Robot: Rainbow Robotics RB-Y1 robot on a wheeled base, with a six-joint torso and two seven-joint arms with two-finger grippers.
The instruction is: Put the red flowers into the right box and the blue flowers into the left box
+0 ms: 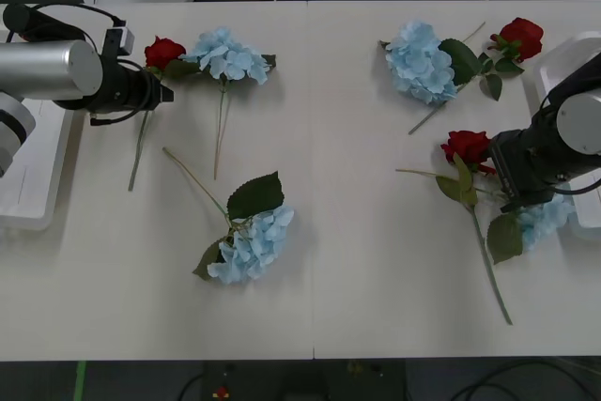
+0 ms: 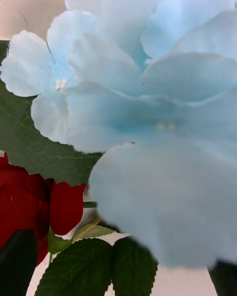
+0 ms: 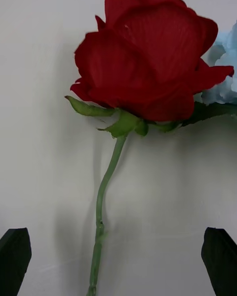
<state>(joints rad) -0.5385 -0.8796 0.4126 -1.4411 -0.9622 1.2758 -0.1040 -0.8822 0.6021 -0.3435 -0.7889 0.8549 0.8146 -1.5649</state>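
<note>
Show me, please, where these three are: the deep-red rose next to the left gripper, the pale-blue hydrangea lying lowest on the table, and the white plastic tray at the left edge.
Deep-red rose [image 1: 165, 51]: front view, on the bloom.
Pale-blue hydrangea [image 1: 254, 246]: front view, middle of the petal cluster.
White plastic tray [image 1: 28, 192]: front view, on its bare floor.

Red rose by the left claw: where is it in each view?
Front view: red rose at the table's far left, beside the left claw.
Left wrist view: its bloom fills the upper middle.
Right wrist view: not in it.
Shared landmark: the adjacent blue flower.
</note>
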